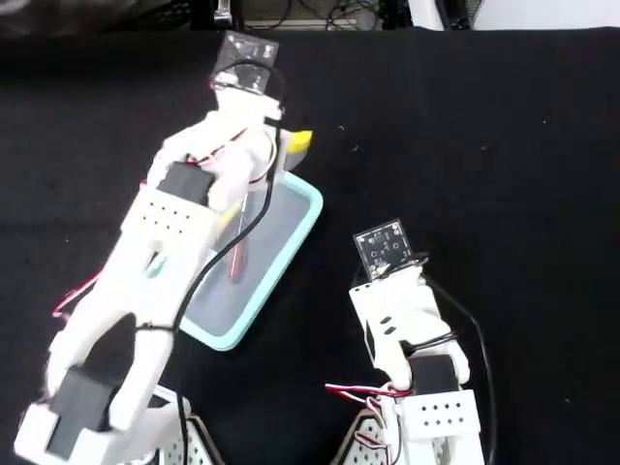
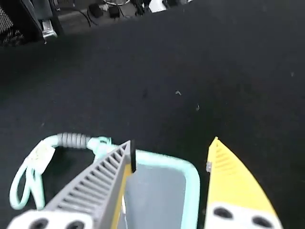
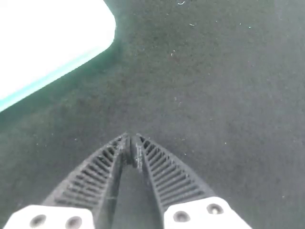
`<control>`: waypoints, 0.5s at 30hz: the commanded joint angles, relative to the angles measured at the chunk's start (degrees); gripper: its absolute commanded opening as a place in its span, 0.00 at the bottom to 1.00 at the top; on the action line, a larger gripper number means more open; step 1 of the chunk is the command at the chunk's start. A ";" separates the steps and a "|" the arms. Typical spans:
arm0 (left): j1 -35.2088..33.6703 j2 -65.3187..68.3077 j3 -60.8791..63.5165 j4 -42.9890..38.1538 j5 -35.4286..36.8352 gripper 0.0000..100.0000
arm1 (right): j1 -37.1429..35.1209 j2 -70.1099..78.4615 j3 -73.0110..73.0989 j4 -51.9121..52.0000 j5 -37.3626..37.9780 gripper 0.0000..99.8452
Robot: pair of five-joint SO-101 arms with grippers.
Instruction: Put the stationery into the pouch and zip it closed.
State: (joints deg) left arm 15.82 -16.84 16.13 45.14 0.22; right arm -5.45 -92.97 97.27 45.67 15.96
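Jaws wide apart with nothing between them on left gripper (image 2: 171,143), arm stretched over far end of pouch (image 1: 312,205), right gripper (image 3: 129,138) pinched closed, empty, low over black cloth (image 1: 504,174) beside pouch.

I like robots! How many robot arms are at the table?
2. The left arm hangs over the pouch; the right arm stands beside the pouch. None seem hidden.
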 commanded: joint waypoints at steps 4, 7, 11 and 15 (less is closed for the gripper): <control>-6.64 -13.63 1.36 28.22 0.35 0.26 | 0.97 -0.75 -0.13 -0.18 -0.26 0.02; -12.35 -19.69 8.40 32.88 -3.25 0.22 | 0.88 -1.19 -0.13 -0.18 -0.62 0.02; -18.24 -27.87 20.18 32.70 -5.19 0.02 | 0.70 -1.19 -0.13 -0.26 -0.62 0.02; -22.64 -37.10 29.93 32.79 -5.10 0.10 | 0.70 -1.19 -0.13 -0.26 -0.62 0.02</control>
State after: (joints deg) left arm -3.60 -47.08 41.54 77.58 -4.09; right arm -5.45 -93.49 97.27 45.67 15.96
